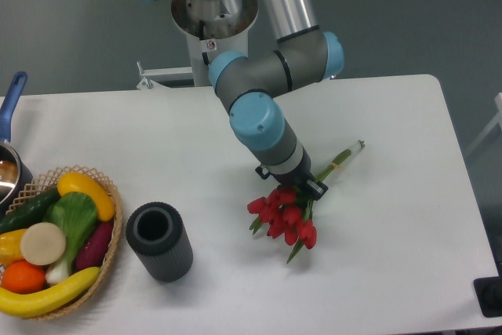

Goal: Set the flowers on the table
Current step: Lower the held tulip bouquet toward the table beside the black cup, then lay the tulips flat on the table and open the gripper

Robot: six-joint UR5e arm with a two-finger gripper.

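Note:
The flowers (284, 217), a bunch of red tulips with green stems, lie low over the white table (392, 256) right of centre. Their red heads point toward the front and the stem ends (345, 154) stick out to the back right. My gripper (296, 186) sits on the stems just behind the heads and is shut on the bunch. The arm's wrist covers most of the fingers. Whether the flowers touch the tabletop I cannot tell for sure, though they look to be at its level.
A dark ribbed cylinder vase (159, 241) stands front left of the flowers. At the far left is a wicker basket (110, 194) of vegetables and fruit. A pot with a blue handle (11, 100) is at the left edge. The robot base (213, 21) stands behind the table.

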